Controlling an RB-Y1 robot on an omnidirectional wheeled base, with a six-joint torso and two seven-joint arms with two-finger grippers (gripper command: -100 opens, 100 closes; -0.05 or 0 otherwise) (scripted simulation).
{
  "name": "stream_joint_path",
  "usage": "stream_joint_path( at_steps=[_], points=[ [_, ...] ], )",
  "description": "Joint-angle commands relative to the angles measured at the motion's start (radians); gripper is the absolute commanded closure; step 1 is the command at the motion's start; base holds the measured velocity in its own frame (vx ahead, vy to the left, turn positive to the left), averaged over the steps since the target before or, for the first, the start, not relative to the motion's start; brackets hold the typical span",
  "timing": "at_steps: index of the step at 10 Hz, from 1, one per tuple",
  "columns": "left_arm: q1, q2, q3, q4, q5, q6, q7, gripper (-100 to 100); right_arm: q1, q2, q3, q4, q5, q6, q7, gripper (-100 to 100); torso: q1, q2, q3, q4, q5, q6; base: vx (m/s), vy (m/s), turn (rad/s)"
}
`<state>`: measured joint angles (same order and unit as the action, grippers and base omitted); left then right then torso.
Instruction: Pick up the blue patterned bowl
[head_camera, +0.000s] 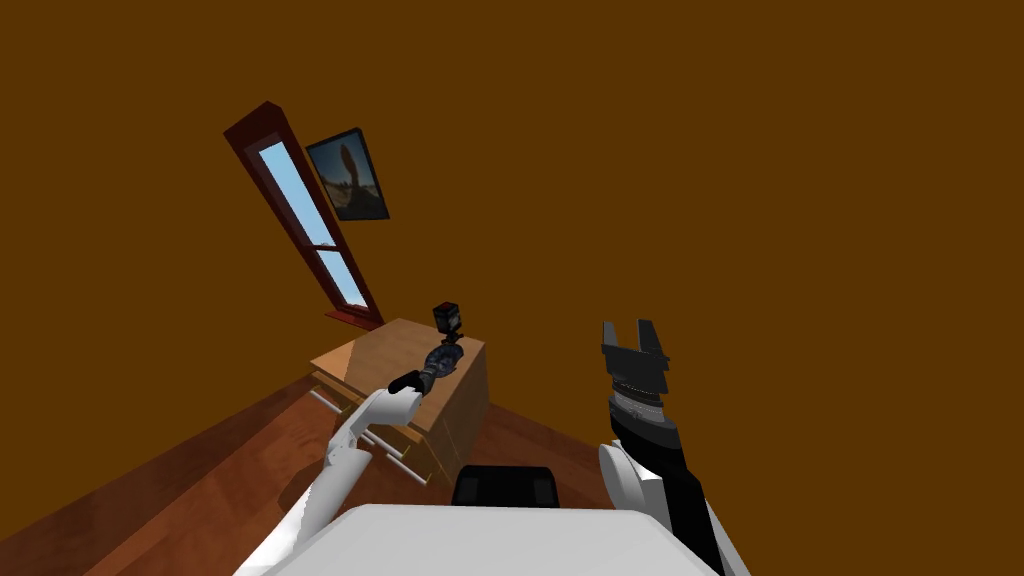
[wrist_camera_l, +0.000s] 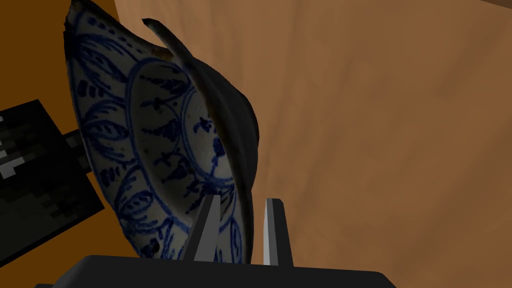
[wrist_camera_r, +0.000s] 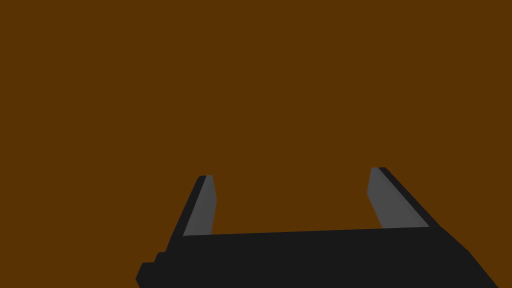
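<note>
1. The wood cabinet (head_camera: 392, 345) is the biggest thing here. Your left arm reaches out over its top, and that is where the work is
2. The blue and white bowl (wrist_camera_l: 150, 140) is up at the top of the cabinet, right at the left gripper (wrist_camera_l: 243, 200). I can't tell if it sits on the wood or is just off it
3. The black boxy thing (head_camera: 447, 317) stands on the cabinet just beside the bowl, on the far side from you. Mind it when you move
4. The left gripper is nearly closed and pinches the bowl's edge. One finger is inside the bowl and the other is on the dark outside. So I think the grab is made and the lift comes next. Go straight up and slow, since a pinch on a thin edge could let the bowl tip or slip
5. The right gripper (wrist_camera_r: 291, 172) is held up in front of the brown wall, wide open, with nothing in it
</note>
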<state>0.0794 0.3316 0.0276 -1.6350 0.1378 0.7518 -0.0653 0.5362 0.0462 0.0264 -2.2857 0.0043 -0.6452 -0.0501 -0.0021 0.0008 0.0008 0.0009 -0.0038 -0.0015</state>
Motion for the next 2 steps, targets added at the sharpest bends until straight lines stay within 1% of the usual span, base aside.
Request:
stream_joint_path(
  at_steps=[1, 2],
  points=[
    [0.0, 0.0, 0.0, 0.0, 0.0, 0.0, 0.0, 100, 0.0, 0.0, 0.0, 0.0, 0.0, 0.0, 0.0, 0, 0.0, 0.0, 0.0, 0.0, 0.0, 0.0, -0.013, -0.005, 0.004],
    [0.0, 0.001, 0.0, -0.002, 0.0, 0.003, 0.0, 0, 0.0, 0.0, 0.0, 0.0, 0.0, 0.0, 0.0, 0, 0.0, -0.001, 0.0, 0.0, 0.0, 0.0, 0.0, 0.0, 0.0]
  ],
)
